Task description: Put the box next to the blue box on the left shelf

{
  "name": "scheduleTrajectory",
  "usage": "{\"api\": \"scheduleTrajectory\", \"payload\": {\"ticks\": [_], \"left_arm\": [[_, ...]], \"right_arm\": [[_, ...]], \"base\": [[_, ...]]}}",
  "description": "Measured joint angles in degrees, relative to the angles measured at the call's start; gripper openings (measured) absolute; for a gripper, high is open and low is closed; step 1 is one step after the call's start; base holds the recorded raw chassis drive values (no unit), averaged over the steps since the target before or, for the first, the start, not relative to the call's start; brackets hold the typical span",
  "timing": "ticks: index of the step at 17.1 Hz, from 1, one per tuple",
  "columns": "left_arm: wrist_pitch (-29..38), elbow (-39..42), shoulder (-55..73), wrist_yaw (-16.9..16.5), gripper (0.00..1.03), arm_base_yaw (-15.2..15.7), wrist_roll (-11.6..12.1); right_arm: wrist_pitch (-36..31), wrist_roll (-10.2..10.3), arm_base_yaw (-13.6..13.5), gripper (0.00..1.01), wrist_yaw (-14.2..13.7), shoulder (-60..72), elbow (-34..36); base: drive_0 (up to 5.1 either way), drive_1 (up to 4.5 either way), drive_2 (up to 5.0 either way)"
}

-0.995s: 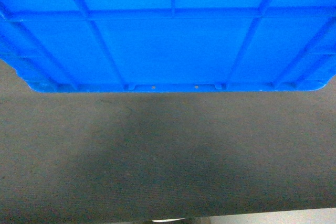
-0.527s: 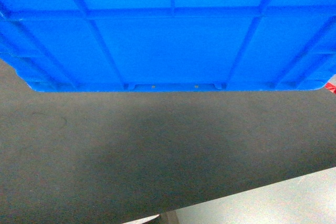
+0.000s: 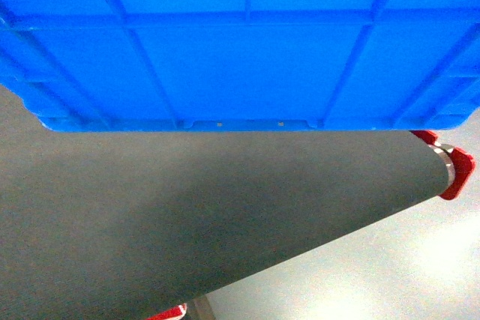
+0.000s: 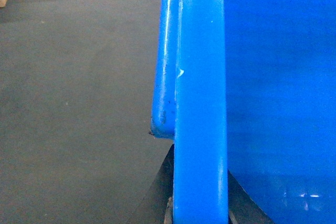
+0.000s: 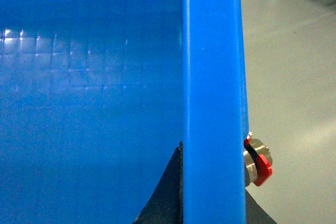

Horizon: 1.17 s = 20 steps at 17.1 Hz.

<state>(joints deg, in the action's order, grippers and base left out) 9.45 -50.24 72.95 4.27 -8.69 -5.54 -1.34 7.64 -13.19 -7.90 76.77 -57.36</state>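
The box (image 3: 240,50) is carried high, with its long axis running side to side above a dark surface (image 3: 187,215); the shelf is not in view. Each wrist view shows the rim (image 4: 200,103) of one short end passing between dark finger shapes. Both arms look equally near, one per end, apparently clamped on the rim.

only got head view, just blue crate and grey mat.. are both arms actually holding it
Observer: Yes. In the left wrist view the left gripper has dark jaws on both sides of the rim of the large bright-blue plastic crate.
Operator: right side too
Observer: Same, the right gripper straddles the rim there.
Operator: anything in the crate
Observer: The interior part the right wrist view shows is bare.
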Motion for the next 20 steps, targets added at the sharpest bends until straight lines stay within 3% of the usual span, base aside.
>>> {"api": "scheduleTrajectory", "payload": {"ticks": [20], "left_arm": [[-0.02,0.00,-0.13,0.02,0.06,0.00,0.02]], "right_arm": [[0.04,0.00,0.00,0.07,0.02,0.00,0.00]], "base": [[-1.6,-1.59,-1.6]]}}
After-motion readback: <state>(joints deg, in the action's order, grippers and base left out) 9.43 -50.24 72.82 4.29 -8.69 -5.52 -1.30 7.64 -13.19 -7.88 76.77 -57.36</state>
